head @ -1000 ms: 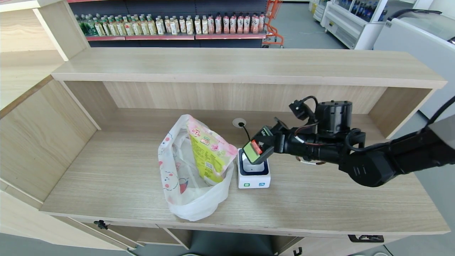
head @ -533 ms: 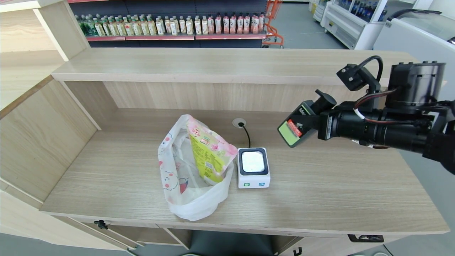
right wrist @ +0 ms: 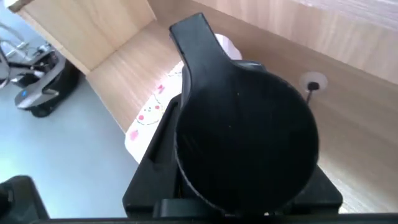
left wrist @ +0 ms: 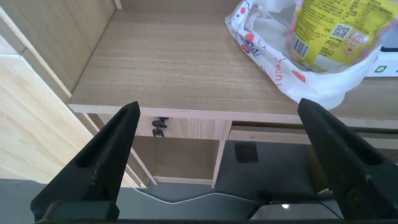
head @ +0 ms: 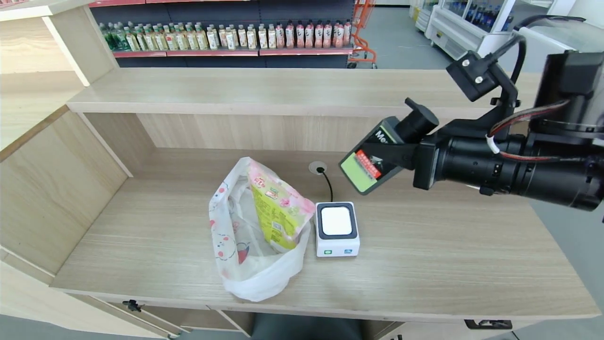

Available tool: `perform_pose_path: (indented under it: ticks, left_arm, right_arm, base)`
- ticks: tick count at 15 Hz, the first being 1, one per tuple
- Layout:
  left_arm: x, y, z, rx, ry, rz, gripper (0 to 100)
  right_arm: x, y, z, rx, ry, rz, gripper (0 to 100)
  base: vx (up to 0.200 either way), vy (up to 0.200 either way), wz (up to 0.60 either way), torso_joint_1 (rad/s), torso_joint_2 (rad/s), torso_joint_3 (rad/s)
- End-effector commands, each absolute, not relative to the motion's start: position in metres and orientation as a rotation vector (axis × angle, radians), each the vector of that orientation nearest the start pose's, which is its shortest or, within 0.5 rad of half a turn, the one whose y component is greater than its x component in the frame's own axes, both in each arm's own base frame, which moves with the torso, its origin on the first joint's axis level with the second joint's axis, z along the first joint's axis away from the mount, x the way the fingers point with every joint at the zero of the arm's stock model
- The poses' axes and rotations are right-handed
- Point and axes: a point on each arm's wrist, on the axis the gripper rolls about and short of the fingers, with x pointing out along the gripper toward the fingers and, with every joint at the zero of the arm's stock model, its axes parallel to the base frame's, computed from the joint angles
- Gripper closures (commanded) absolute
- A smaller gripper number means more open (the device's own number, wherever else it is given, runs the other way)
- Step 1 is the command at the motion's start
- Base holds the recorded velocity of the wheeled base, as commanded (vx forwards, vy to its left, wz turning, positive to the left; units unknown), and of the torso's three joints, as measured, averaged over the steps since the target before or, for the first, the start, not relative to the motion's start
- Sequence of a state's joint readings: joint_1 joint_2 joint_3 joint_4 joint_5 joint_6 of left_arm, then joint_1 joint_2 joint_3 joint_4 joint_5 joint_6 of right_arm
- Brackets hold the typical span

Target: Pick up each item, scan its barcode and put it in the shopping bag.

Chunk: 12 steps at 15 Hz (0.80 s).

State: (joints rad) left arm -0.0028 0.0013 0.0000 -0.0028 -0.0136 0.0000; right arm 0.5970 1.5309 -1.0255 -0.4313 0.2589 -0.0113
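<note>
Head view: right pincer point(head: 394, 144) clamps the pump bottle — long axis slanted, green face down toward scanner point(head: 336, 229).

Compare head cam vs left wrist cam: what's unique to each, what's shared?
Head view, not left wrist: the right gripper shut on a black pump bottle, held in the air above the counter; the bottle shelf in the room behind.
Left wrist view, not head: the left gripper, fingers open, out in front of the counter's front edge.
Shared: the shopping bag with the yellow-green pouch standing in it, and the counter.
</note>
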Motion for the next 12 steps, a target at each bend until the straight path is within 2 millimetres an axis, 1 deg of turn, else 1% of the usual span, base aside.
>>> perform_pose_path:
  ticks: [1, 3, 5, 7, 8, 10, 12]
  left_arm:
    - [-0.023, 0.0, 0.076, 0.0, -0.002, -0.017, 0]
    - [-0.023, 0.0, 0.076, 0.0, -0.002, -0.017, 0]
    - [-0.023, 0.0, 0.076, 0.0, -0.002, -0.017, 0]
    - [-0.023, 0.0, 0.076, 0.0, -0.002, -0.017, 0]
    - [-0.023, 0.0, 0.076, 0.0, -0.002, -0.017, 0]
    - [-0.023, 0.0, 0.076, 0.0, -0.002, -0.017, 0]
    - [-0.023, 0.0, 0.076, -0.005, -0.001, -0.017, 0]
  right_arm:
    - [0.21, 0.183, 0.271, -0.066, 0.063, 0.954, 100]
    - [0.206, 0.2, 0.262, -0.153, 0.05, 1.007, 100]
    - [0.205, 0.212, 0.256, -0.194, 0.043, 1.04, 100]
    - [0.193, 0.222, 0.255, -0.199, 0.043, 1.085, 100]
    - [0.188, 0.225, 0.255, -0.202, 0.04, 1.089, 100]
    - [0.184, 0.228, 0.254, -0.204, 0.044, 1.093, 100]
    - [0.182, 0.225, 0.255, -0.203, 0.04, 1.089, 100]
  base:
    - [0.2, 0.0, 0.0, 0.002, 0.0, 0.002]
    - [0.0, 0.0, 0.0, 0.0, 0.0, 0.0]
    - [0.0, 0.0, 0.0, 0.0, 0.0, 0.0]
    - [0.0, 0.0, 0.0, 0.0, 0.0, 0.0]
    - [0.0, 0.0, 0.0, 0.0, 0.0, 0.0]
    - [0.0, 0.0, 0.0, 0.0, 0.0, 0.0]
    - [0.0, 0.2, 0.0, 0.002, 0.0, 0.0]
